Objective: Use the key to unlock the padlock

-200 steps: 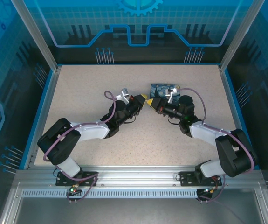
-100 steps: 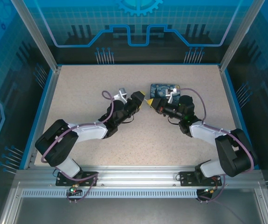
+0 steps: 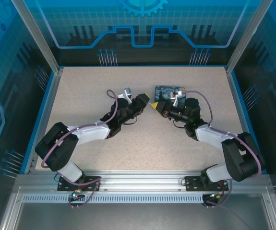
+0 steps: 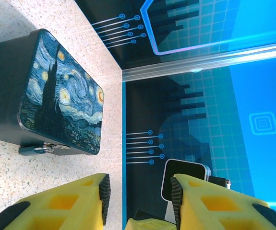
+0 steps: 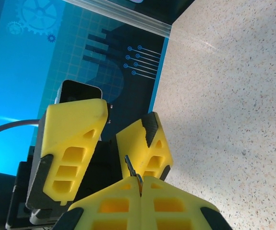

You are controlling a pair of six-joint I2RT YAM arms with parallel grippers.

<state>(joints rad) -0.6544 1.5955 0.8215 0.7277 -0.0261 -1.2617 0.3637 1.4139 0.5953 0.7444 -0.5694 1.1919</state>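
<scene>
The key (image 5: 129, 166) is a thin dark metal piece poking out from between the tips of my right gripper (image 5: 140, 180), which is shut on it. My left gripper (image 4: 138, 191) stands open just in front of the key, tip to tip with the right gripper (image 3: 153, 106), and nothing sits between its pads. Its two yellow fingers (image 5: 75, 143) flank the key's blade in the right wrist view. The padlock (image 4: 36, 150), small and bluish, hangs from the latch on the near side of the painted box (image 4: 61, 96). From above, the left gripper (image 3: 145, 101) is just left of the box (image 3: 170, 90).
The speckled table (image 3: 94, 86) has open room to the left and along the front. Blue cage walls and a metal frame post (image 4: 200, 62) close the far and right sides beyond the box.
My left gripper was shut and has now opened; its arm has shifted slightly toward the far side. The right gripper has stayed shut and in place.
</scene>
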